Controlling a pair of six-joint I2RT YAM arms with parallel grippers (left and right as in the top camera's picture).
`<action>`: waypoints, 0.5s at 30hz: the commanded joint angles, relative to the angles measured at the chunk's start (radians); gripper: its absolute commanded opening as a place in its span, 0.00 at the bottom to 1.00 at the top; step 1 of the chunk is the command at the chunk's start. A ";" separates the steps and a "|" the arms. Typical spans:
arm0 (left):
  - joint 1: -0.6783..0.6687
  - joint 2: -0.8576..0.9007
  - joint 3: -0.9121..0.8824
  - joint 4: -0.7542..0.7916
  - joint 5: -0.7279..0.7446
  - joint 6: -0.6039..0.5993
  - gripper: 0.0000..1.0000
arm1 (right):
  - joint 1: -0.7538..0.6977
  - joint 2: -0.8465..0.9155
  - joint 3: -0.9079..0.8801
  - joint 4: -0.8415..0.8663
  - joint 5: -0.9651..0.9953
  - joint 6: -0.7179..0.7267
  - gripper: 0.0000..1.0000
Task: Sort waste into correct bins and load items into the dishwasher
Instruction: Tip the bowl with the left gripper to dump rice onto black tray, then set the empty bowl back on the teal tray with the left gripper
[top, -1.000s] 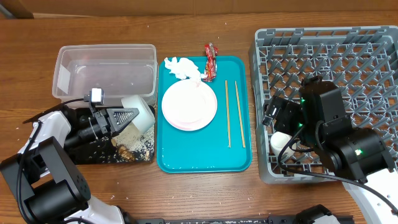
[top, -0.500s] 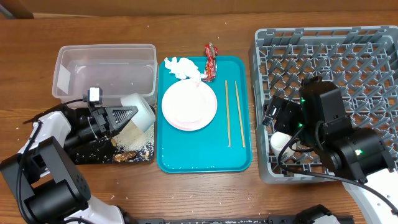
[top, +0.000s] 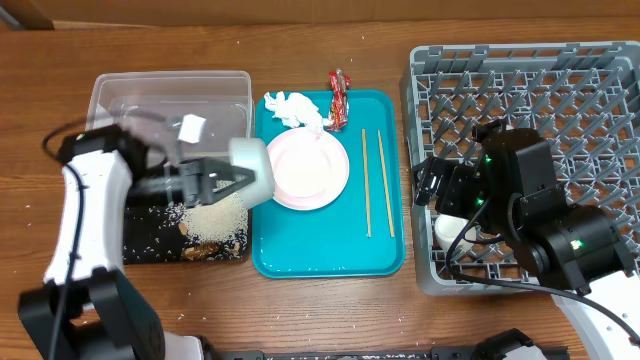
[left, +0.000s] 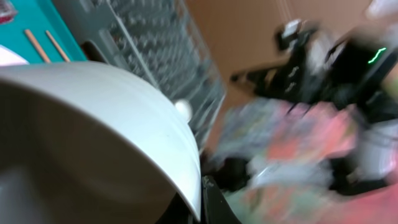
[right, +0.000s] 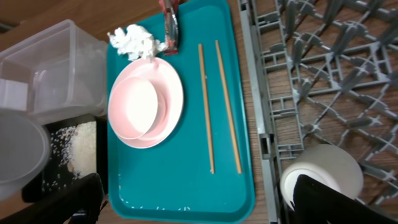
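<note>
Left arm has swung up and toward the bench (top: 300, 310) centre since the earlier frame. The left end effector (top: 232, 181) is clamped on the bowl (top: 251, 170) rim, with the bowl tipped on its side above the seam between the black tray (top: 145, 243) and the teal tray (top: 300, 250). Rice scraps (top: 212, 220) are heaped in the black tray, a few grains scattered. The clear tub (top: 170, 110) sits behind it, toward the far-left corner. Napkin (top: 292, 108) and wrapper (top: 339, 98) lie at the teal tray's far edge, with plate (top: 315, 168) and chopsticks (top: 366, 182) on it. Right end effector (right: 196, 186) has its fingers spread, holding nothing, at the dish rack (top: 540, 90) left side — cup (right: 323, 177) in the rack's near-left corner.
</note>
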 joint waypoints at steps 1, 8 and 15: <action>-0.154 -0.066 0.095 0.178 -0.381 -0.484 0.04 | -0.003 0.000 0.015 0.009 -0.023 -0.023 1.00; -0.580 -0.166 0.123 0.367 -1.136 -0.969 0.04 | -0.003 0.000 0.015 -0.001 -0.023 -0.022 1.00; -0.808 -0.162 0.079 0.419 -1.357 -1.042 0.04 | -0.003 0.003 0.015 -0.047 -0.018 -0.021 1.00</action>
